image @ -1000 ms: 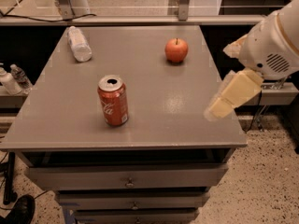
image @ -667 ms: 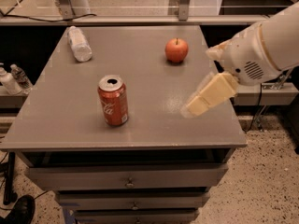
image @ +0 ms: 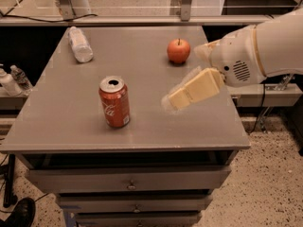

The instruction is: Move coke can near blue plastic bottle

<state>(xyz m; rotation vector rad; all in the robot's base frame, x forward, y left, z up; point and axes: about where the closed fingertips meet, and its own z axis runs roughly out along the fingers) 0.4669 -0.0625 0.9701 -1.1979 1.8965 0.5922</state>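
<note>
The coke can (image: 114,102) stands upright on the grey table (image: 71,122), toward its front left. The blue plastic bottle (image: 80,44) lies on its side at the table's back left corner, well behind the can. My gripper (image: 171,100) hangs above the table to the right of the can, about a can's width away from it, its cream fingers pointing left toward the can. It holds nothing.
A red apple (image: 178,50) sits at the back right of the table, just behind my arm (image: 255,51). Small bottles (image: 9,79) stand on a low shelf off the table's left edge. Drawers (image: 128,183) sit under the front edge.
My gripper and arm have moved left across the table, from near the right edge toward the can. The can, bottle and apple have not moved.
</note>
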